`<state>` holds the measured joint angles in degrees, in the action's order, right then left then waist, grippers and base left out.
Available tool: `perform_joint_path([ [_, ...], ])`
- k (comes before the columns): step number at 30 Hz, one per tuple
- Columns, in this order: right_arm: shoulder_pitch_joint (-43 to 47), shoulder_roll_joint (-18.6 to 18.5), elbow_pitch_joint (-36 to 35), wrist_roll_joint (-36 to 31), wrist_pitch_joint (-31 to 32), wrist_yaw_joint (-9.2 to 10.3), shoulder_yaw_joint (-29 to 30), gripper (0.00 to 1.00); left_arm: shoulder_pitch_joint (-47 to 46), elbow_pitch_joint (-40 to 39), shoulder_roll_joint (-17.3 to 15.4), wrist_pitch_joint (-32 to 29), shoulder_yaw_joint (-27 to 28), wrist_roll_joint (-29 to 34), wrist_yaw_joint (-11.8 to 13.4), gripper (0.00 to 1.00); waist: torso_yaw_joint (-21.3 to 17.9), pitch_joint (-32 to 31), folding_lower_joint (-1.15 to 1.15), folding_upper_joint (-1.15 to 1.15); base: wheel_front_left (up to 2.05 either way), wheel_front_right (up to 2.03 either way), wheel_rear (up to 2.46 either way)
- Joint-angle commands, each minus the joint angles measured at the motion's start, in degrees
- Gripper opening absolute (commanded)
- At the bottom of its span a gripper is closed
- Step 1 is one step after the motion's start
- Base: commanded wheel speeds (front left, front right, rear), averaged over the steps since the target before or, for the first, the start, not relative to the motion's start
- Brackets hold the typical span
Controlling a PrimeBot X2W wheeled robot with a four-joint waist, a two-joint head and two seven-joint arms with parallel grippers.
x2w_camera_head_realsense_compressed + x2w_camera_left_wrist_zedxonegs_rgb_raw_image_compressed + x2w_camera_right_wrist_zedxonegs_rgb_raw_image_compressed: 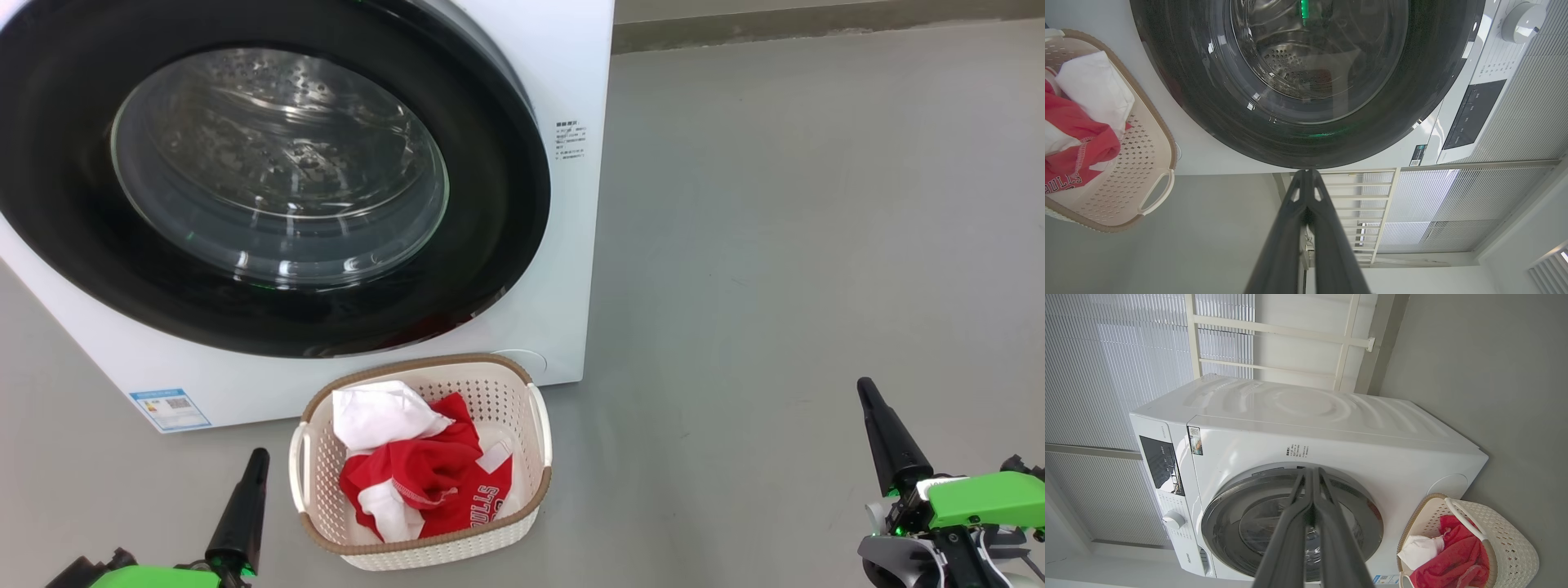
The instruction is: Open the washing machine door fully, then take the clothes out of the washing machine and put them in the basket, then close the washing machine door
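The washing machine door (269, 171) sits flat against the white washing machine (571, 269), its black rim and glass bowl (1310, 61) facing me; the steel drum shows through the glass. On the floor in front stands the cream basket (535, 441) holding the clothes (424, 478), red garments with white lettering and a white cloth piece (375, 412) on top. My left gripper (259, 454) is shut, low at the basket's left, holding nothing. My right gripper (864, 384) is shut and empty, far to the basket's right. In the wrist views each pair of fingers (1306, 173) (1310, 470) is pressed together.
Grey floor (800, 245) stretches to the machine's right. A control panel and knob (1173, 519) sit on the machine's top front. Ribbed white wall panels (1106, 355) and a cream frame (1372, 204) stand behind the machine.
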<state>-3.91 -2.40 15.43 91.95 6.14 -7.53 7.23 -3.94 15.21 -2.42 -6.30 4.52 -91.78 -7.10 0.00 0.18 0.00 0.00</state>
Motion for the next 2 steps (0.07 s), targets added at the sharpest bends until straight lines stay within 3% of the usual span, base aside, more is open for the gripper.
perform_joint_path([
  [1, -2.3, -0.5, -1.4, 0.2, 0.4, 0.04, -0.7, 0.00, -2.2, -1.2, -0.5, -0.2, 2.0, -0.4, -0.4, 0.00, 0.0, 0.0, 0.00, 0.00, 0.00, 0.00, 0.00],
  [2, -2.3, -0.5, -1.4, 0.2, 0.4, 0.04, -0.7, 0.00, -2.2, -1.2, -0.5, -0.2, 2.0, -0.4, -0.4, 0.00, 0.0, 0.0, 0.00, 0.00, 0.00, 0.00, 0.00],
])
